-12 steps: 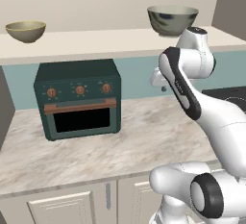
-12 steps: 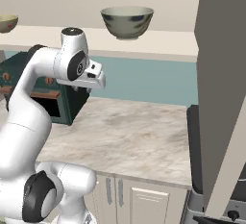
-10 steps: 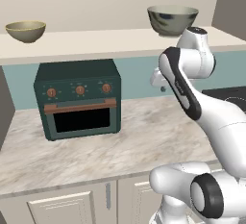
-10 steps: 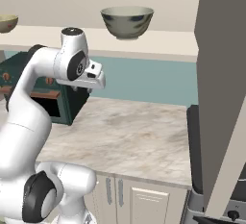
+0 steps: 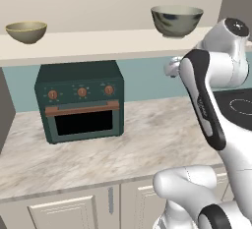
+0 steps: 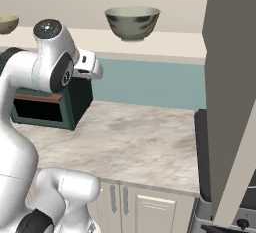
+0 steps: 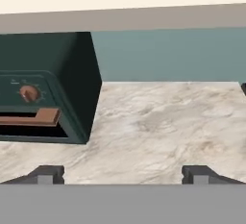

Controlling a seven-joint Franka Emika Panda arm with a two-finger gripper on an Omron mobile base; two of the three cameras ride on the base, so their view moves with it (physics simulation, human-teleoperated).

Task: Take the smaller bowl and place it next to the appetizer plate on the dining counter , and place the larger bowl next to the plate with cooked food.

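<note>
The white arm rises from the base, folds at the elbow and holds its hand level above the marbled counter (image 5: 147,144), aimed at the teal back wall. In the hand view the claw (image 7: 123,175) shows its two dark fingertips (image 7: 45,174) set wide apart near the bottom corners, open with nothing between them.

The smaller bowl (image 5: 26,32) sits on the upper ledge (image 5: 98,46) at its far left, above and left of the dark green toaster oven (image 5: 81,100). The larger bowl (image 5: 176,20) stands on the same ledge, well apart from the smaller one, above and slightly beyond the hand. Both bowls are upright and set back from the ledge's front edge.

Bare counter stretches between the oven's right side and the black cooktop (image 5: 236,106), below the hand. The right base view shows a tall grey panel (image 6: 232,97) closing off the right side, with the larger bowl just left of it. The hand view shows the oven's knob and copper handle (image 7: 31,118) and the underside of the ledge.
</note>
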